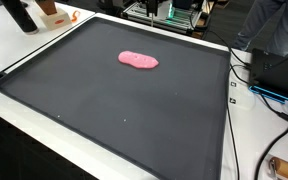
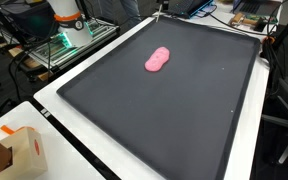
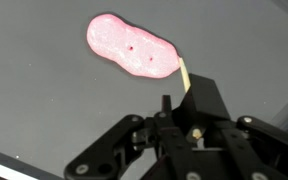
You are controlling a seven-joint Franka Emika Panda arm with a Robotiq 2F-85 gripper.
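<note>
End effector [image 3: 197, 96]: low in wrist view, holding the stick [image 3: 185, 72]; jaw spread cannot be told.
Pink dough [image 3: 131, 47]: lying flat on black mat [image 1: 104, 110], nothing beside it.
Handling: judged light, soft, smooth, low-lying; best gripped across the narrow waist.

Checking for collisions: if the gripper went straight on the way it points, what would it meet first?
Probably the black mat, close beside the pink dough. Depth is unclear, so the gripper might touch the dough instead.
</note>
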